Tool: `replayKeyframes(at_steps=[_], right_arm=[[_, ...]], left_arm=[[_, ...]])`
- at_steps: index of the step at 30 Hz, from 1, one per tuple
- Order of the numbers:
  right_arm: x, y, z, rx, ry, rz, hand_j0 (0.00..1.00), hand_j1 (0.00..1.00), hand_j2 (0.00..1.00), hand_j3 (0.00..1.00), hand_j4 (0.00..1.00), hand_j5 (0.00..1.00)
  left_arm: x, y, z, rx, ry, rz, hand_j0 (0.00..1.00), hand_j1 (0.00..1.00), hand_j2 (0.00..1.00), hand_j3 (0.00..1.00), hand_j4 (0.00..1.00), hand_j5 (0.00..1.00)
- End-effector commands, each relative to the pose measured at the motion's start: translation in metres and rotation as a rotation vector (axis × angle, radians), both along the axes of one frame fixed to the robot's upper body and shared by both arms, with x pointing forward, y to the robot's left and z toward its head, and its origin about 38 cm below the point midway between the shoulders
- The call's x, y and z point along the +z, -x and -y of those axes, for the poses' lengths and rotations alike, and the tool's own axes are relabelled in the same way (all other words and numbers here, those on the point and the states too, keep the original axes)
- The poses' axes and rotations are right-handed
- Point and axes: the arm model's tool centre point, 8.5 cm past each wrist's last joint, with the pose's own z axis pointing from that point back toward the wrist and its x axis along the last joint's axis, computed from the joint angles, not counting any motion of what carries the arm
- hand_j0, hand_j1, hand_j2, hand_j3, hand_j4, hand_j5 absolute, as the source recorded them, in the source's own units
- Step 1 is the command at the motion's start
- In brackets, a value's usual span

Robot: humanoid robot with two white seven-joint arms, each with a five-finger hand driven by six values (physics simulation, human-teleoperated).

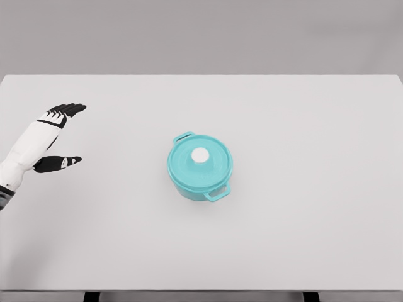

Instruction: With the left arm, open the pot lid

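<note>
A teal pot [200,168] sits near the middle of the pale worktop [315,220]. Its lid [200,162] is on, closing the pot, so the inside is hidden. A white knob [201,155] stands at the lid's centre. Two loop handles show on the pot's rim, one at the upper left [184,136] and one at the lower right [217,193]; the lower wall of the pot is only partly seen from this high angle.

The left hand [51,135] comes in from the picture's left edge, well apart from the pot and holding nothing. Its dark fingers [68,109] are stretched out and lie close together, pointing up and to the right, while the thumb [60,163] is spread away below them. The forearm is cut off by the frame's left edge. The right arm does not show. The worktop's near edge lies at the bottom of the picture, with dark legs only just visible beneath it.
</note>
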Motion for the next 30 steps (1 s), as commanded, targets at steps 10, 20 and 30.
replayKeyframes(at_steps=[10, 20, 30], right_arm=[[0.000, 0.000, 0.000, 0.000, 0.000, 0.000, 1.00, 1.00, 1.00, 1.00, 1.00, 1.00], [0.000, 0.000, 0.000, 0.000, 0.000, 0.000, 1.00, 1.00, 1.00, 1.00, 1.00, 1.00], [0.000, 0.000, 0.000, 0.000, 0.000, 0.000, 1.00, 1.00, 1.00, 1.00, 1.00, 1.00]], left_arm=[[0.003, -0.002, 0.003, -0.007, 0.011, 0.011, 1.00, 1.00, 1.00, 1.00, 1.00, 1.00], [0.039, -0.013, 0.065, -0.256, -0.051, -0.007, 0.79, 0.79, 0.79, 0.79, 0.79, 0.79], [0.043, -0.022, 0.140, -0.508, 0.062, -0.050, 0.84, 0.84, 0.84, 0.84, 0.84, 0.84]])
